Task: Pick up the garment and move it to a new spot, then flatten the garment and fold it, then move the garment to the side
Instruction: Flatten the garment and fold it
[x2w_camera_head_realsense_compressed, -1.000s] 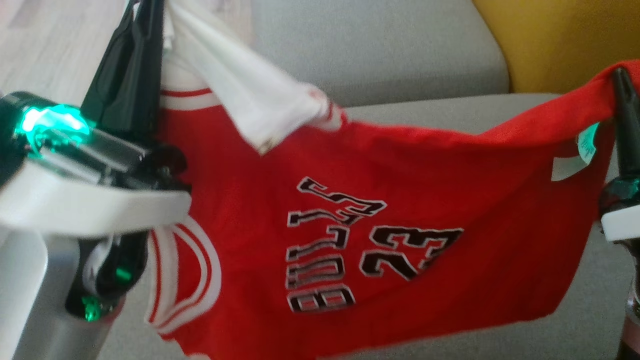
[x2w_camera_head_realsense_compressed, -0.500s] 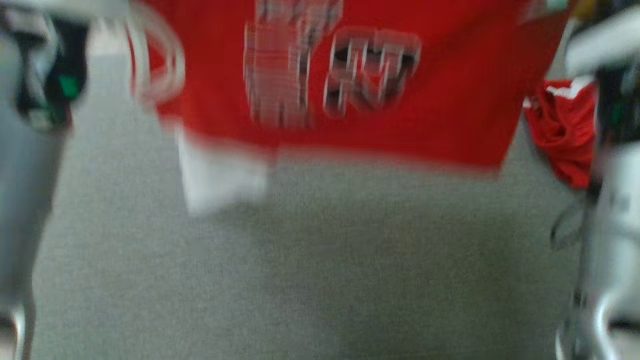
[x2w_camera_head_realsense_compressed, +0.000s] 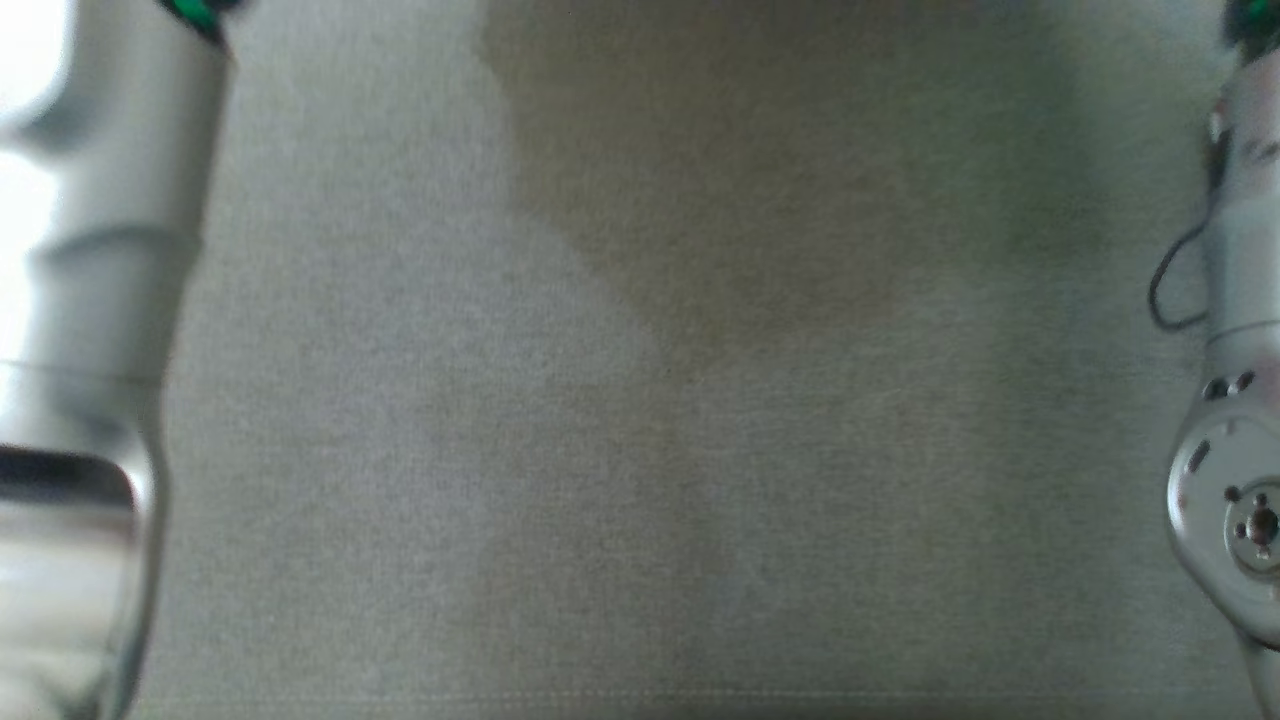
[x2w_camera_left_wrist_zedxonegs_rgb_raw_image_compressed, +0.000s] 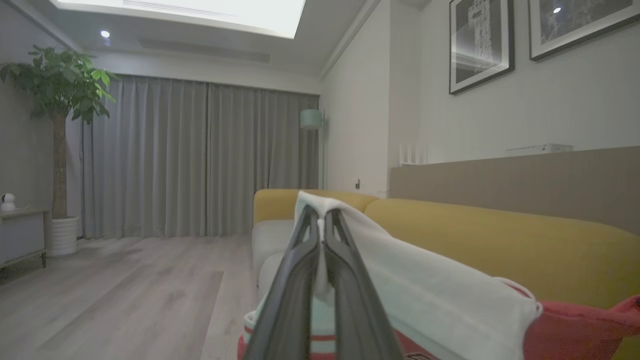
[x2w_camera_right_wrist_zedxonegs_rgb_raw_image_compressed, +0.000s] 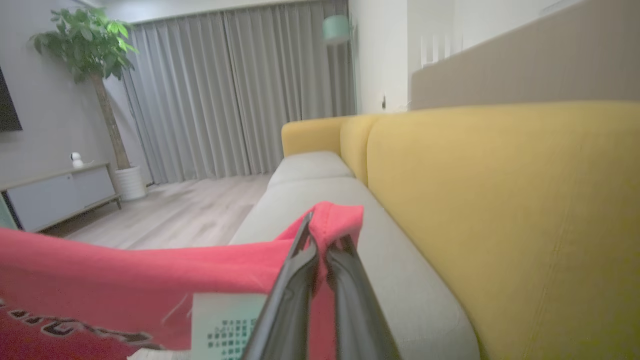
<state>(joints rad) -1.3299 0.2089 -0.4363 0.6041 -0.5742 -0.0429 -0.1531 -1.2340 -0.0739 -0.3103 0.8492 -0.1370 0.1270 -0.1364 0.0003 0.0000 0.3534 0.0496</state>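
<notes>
Clenched left fingers (x2w_camera_left_wrist_zedxonegs_rgb_raw_image_compressed: 294, 285) on the jersey (x2w_camera_right_wrist_zedxonegs_rgb_raw_image_compressed: 100, 270) at its white cloth, right fingers (x2w_camera_right_wrist_zedxonegs_rgb_raw_image_compressed: 291, 295) at its red edge; held it stretched over the sofa (x2w_camera_right_wrist_zedxonegs_rgb_raw_image_compressed: 500, 200).

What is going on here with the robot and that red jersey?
The robot is holding a red jersey up over a sofa, stretched between its two arms. The left jaws are shut on a white part of it, the right jaws on a red edge. The jersey is lifted, not yet laid flat or folded. The head view looks down on the grey seat cushion, with the left forearm and right forearm at its sides.
</notes>
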